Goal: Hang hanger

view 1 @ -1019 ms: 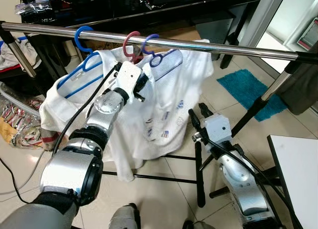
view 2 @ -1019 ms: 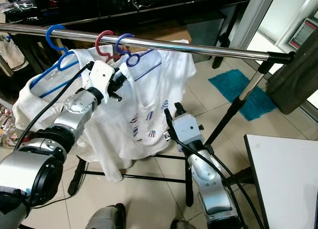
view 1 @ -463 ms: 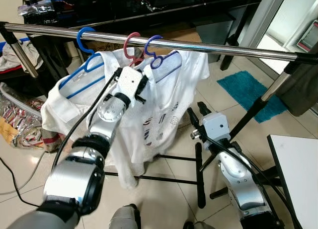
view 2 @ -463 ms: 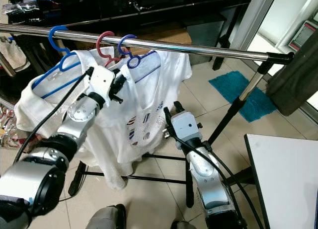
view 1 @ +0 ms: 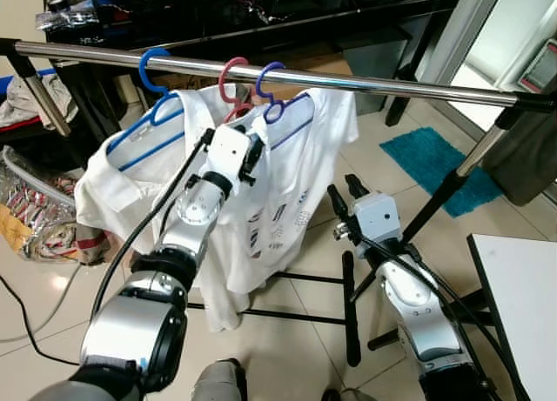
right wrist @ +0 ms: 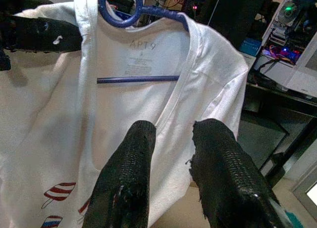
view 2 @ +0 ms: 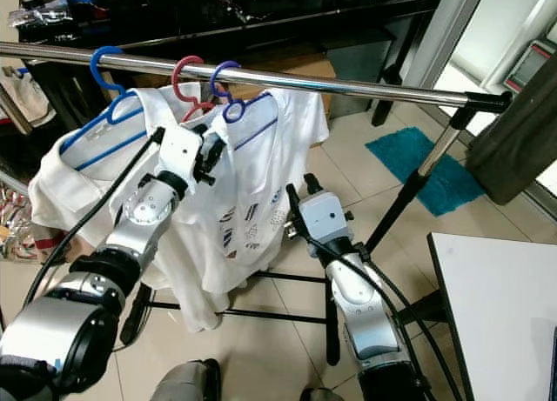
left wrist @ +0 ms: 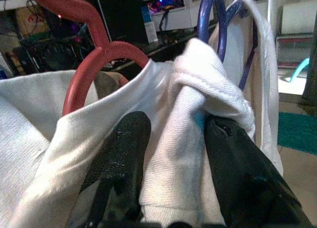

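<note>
A chrome rail (view 1: 365, 80) runs across the room, carrying three hangers side by side: a blue hanger (view 1: 150, 66) at the robot's left, a red hanger (view 1: 231, 77) in the middle and a purple hanger (view 1: 266, 86) just beside it. White shirts (view 1: 287, 183) drape from them, one printed with small red and blue marks.

The left pincer (left wrist: 168, 154) is raised to the shirts just below the red and purple hooks, its two black fingers (left wrist: 124, 154) closed on a bunched fold of white cloth at the collar, as the left wrist view shows.

The right pincer (view 1: 341, 190) is held low and apart from the rail, beside the shirt hem; its fingers (right wrist: 133, 159) stand slightly parted with nothing between them, pointed at the shirt on the purple hanger.

A teal mat (view 1: 426, 153) lies on the tiled floor (view 1: 287, 349) beyond.
</note>
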You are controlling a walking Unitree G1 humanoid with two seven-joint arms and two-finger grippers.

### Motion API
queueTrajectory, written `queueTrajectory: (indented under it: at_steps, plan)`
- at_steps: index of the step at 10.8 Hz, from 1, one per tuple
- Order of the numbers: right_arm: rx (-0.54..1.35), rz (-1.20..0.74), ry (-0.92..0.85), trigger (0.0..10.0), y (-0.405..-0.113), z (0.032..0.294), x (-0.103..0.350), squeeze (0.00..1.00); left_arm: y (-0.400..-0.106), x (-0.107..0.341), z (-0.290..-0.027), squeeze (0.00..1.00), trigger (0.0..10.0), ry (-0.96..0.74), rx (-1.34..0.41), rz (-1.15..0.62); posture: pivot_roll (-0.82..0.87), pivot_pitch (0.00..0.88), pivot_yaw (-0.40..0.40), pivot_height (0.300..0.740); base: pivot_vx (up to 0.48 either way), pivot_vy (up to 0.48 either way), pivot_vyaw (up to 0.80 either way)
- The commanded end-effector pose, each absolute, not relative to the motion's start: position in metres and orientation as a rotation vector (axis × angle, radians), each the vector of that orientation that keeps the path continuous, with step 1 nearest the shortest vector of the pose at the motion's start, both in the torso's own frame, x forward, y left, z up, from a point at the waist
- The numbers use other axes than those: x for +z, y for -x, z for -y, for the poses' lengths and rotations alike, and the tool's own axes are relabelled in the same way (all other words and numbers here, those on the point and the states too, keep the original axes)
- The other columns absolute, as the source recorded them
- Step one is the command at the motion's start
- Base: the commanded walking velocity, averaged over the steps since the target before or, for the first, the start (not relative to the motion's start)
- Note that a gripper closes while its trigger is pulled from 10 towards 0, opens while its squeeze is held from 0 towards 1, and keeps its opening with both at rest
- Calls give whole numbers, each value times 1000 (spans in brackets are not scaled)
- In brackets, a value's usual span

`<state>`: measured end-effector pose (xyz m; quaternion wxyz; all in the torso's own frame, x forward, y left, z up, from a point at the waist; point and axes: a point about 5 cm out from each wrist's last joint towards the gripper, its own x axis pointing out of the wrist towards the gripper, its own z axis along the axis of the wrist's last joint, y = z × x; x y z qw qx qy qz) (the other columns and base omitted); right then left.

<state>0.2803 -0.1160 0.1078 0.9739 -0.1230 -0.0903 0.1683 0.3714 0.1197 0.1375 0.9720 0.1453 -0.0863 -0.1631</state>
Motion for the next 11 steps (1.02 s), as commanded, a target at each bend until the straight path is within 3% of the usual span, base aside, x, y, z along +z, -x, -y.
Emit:
queueTrajectory:
  at_steps: [1,5,11]
  plan:
    - [328,198,243,10000,-282,118,110,0,-368,138,-115,0,10000,-308,-325,211,164,44,10,740,0,0,0]
    - [336,203,241,10000,-284,117,110,0,-347,123,-104,0,10000,-309,-300,275,183,38,7,740,0,0,0]
    - [349,213,239,10000,-287,114,111,0,-350,108,-92,0,10000,-205,-423,101,184,33,-2,740,0,0,0]
